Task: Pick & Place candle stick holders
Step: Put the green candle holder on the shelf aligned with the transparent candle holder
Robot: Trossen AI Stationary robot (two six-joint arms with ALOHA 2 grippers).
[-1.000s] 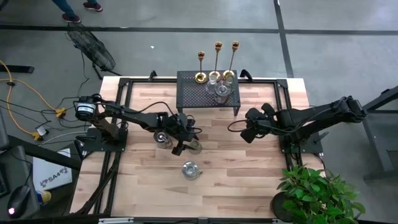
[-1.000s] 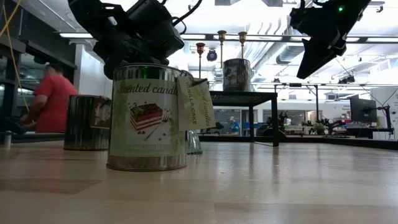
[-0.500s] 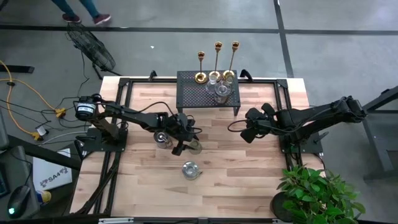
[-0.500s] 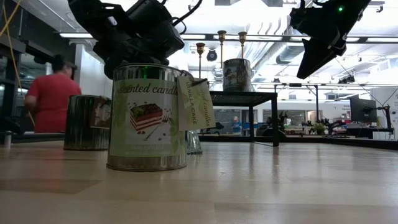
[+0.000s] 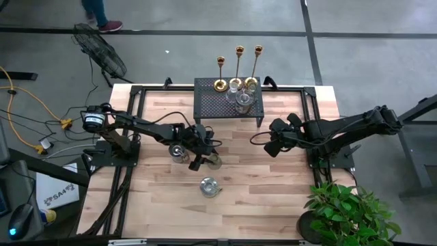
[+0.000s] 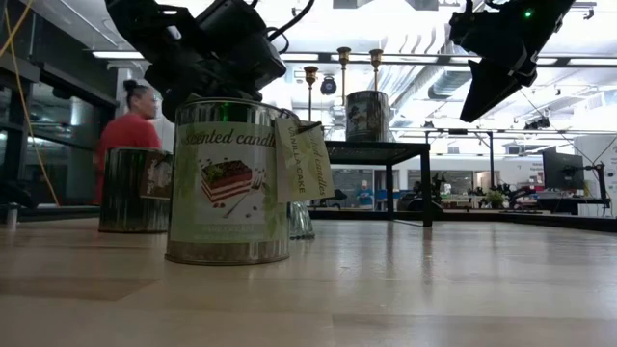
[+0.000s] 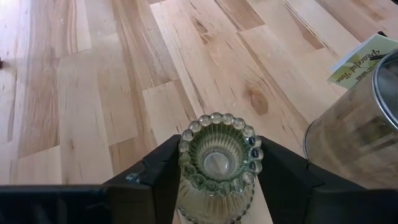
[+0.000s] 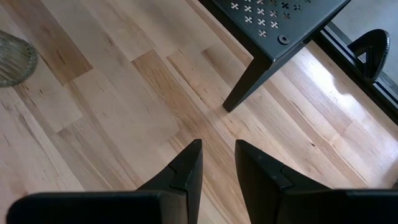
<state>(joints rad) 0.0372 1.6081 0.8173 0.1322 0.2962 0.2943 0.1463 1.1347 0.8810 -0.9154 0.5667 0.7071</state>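
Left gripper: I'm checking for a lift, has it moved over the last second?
No. The left gripper sits the same way from the black mesh stand.

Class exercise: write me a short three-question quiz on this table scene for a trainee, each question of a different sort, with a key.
1. True or false: the left gripper has a ribbed glass holder between its fingers.
2. What stands on the black mesh stand? A) brass stick holders B) a plant C) a fan
3. Fill in: the right gripper hangs over bare ____.
Key: 1 true; 2 A; 3 table.
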